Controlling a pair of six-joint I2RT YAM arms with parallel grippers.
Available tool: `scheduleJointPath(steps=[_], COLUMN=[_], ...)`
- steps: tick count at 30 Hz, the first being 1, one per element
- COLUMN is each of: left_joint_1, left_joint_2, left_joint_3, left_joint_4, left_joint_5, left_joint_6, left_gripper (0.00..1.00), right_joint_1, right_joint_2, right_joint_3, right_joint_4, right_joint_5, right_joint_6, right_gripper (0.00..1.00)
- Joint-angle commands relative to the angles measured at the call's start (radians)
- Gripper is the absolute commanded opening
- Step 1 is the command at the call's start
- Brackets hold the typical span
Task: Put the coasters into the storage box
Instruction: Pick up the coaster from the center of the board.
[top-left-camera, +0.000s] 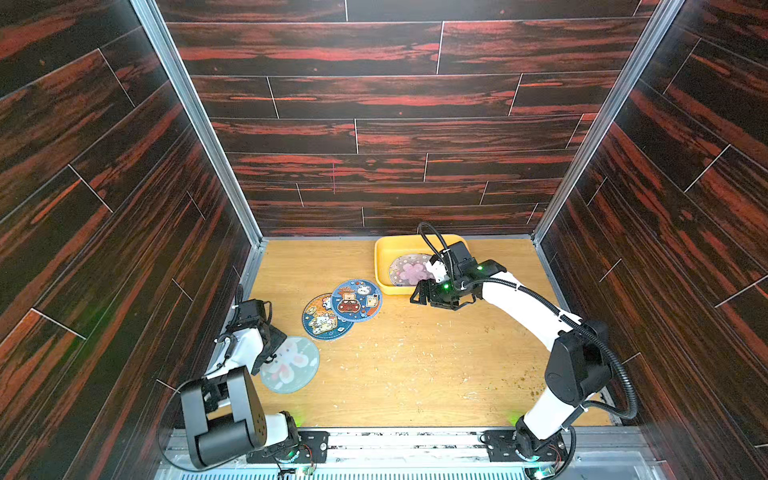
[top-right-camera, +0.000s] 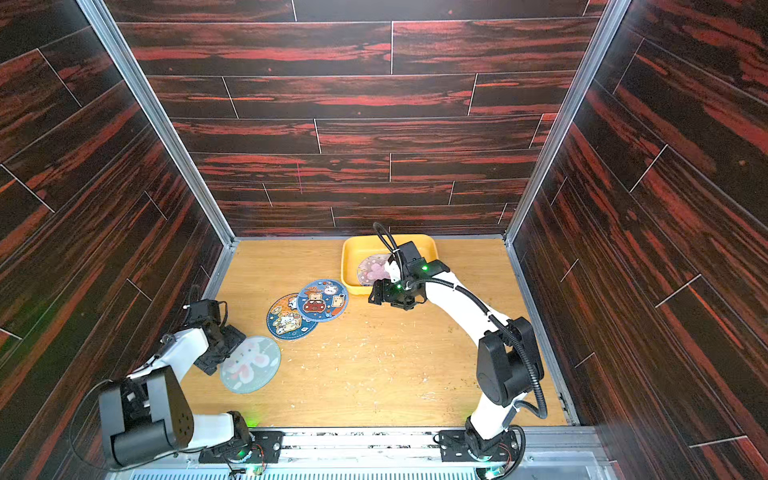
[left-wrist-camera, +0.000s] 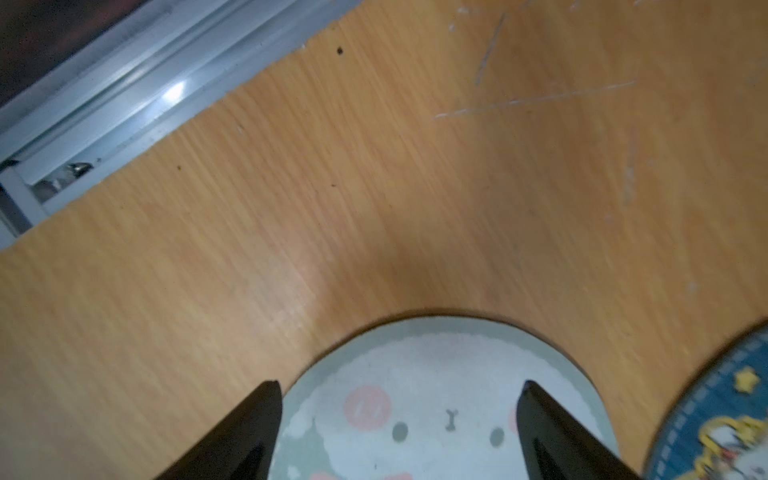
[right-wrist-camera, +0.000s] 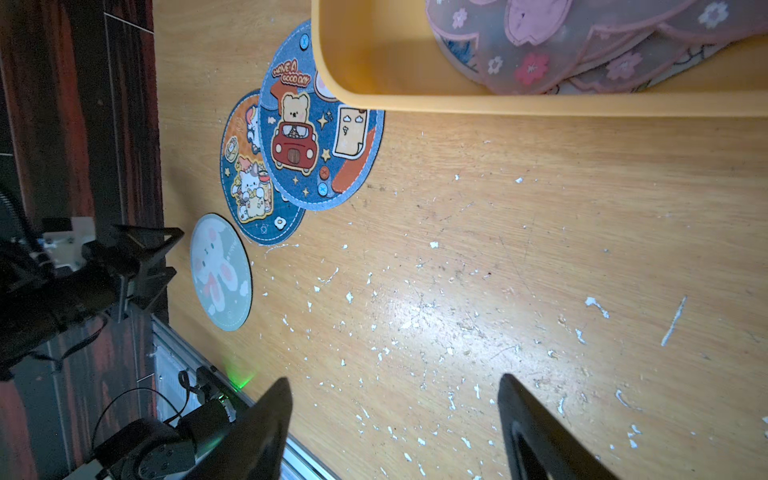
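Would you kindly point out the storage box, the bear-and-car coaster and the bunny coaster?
storage box (top-left-camera: 400, 248): in a top view, bare yellow inside.
bear-and-car coaster (right-wrist-camera: 293, 150): right wrist view, red car.
bunny coaster (top-right-camera: 255, 365): in a top view, its middle.

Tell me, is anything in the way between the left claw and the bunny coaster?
No, nothing visible. The left gripper is open right over the bunny coaster, and nothing lies between them.

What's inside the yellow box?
A see-through pink blossom coaster lies on top inside the box. Edges of other coasters peek out under it, but it covers how many there are.
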Motion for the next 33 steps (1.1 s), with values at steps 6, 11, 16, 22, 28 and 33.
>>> scheduleJointPath(steps=[6, 11, 16, 22, 28, 33], left_joint_1=[0.011, 0.011, -0.025, -0.114, -0.196, -0.225], left_joint_2=[0.094, 0.106, 0.084, 0.092, 0.072, 0.005], left_joint_3=[0.025, 0.005, -0.028, -0.063, -0.084, -0.084], left_joint_4=[-0.023, -0.014, -0.017, -0.013, -0.023, -0.099], left_joint_5=[0.042, 0.108, 0.152, 0.173, 0.193, 0.181], left_joint_6=[-0.008, -0.018, -0.029, -0.067, -0.106, -0.110], left_gripper=[0.90, 0.87, 0.85, 0.83, 0.83, 0.83], right_joint_1=[0.004, 0.004, 0.005, 0.005, 0.004, 0.004], right_joint_2=[-0.044, -0.054, -0.066, -0.066, -0.073, -0.079], right_joint_3=[0.031, 0.041, 0.037, 0.032, 0.016, 0.002], right_joint_4=[-0.044, -0.058, -0.058, -0.056, -0.053, -0.047], right_joint_5=[0.005, 0.018, 0.020, 0.016, 0.017, 0.015], right_joint_6=[-0.011, -0.020, -0.018, -0.021, -0.023, -0.022], right_gripper=[0.79, 0.79, 0.80, 0.80, 0.80, 0.80])
